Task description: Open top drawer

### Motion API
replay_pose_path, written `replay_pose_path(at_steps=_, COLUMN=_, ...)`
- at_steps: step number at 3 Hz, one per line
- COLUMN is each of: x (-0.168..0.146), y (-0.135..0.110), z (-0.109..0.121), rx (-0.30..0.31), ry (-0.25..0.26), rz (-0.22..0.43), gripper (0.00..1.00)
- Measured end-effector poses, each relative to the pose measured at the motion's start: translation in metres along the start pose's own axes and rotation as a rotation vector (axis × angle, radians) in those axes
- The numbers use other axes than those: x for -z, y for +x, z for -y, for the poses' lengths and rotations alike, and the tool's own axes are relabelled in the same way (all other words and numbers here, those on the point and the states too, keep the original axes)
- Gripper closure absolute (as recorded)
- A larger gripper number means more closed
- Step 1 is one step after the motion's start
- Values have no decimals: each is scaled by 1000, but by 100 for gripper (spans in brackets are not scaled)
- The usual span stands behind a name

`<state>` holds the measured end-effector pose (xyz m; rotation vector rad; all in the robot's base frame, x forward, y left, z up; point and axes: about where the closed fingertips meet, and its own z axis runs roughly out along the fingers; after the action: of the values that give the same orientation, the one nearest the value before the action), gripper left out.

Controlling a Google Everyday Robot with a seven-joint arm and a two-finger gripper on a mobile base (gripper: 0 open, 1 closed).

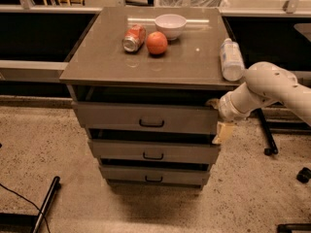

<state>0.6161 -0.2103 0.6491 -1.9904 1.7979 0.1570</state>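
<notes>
Gripper (218,121) sits against the right end of the top drawer (121,116) front, well right of the dark bail handle (151,124) at the centre; it is mostly open, though it cannot be told whether it is closing, and it does not yet have hold of anything. White arm (265,89) comes in from the right, forearm roughly level, wrist bent toward the cabinet corner. The top drawer is just under the tabletop (112,62), a dark gap above its front, with two lower drawers (121,150) below. It looks like a rigid box on slides: probably light, stiff, needing a straight pull. The best hold is likely the handle, since a pull at the corner may rack it. A can (134,37), orange fruit (157,43), bowl (170,25) and bottle (231,59) rest on top.
</notes>
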Motion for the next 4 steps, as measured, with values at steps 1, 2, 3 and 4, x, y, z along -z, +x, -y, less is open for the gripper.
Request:
replay_pose_path(at_steps=1, x=-2, y=-2, z=-2, rx=5, ry=-11, rz=-2, gripper=42)
replay_pose_path(at_steps=2, x=-5, y=-3, z=-6, rx=9, ry=-23, rz=-18, gripper=71)
replay_pose_path(at_steps=3, x=-4, y=-3, z=-5, rx=9, ry=-23, rz=-18, gripper=57)
replay_pose_path(at_steps=4, x=-4, y=-3, z=-5, rx=9, ry=-23, rz=-18, gripper=34)
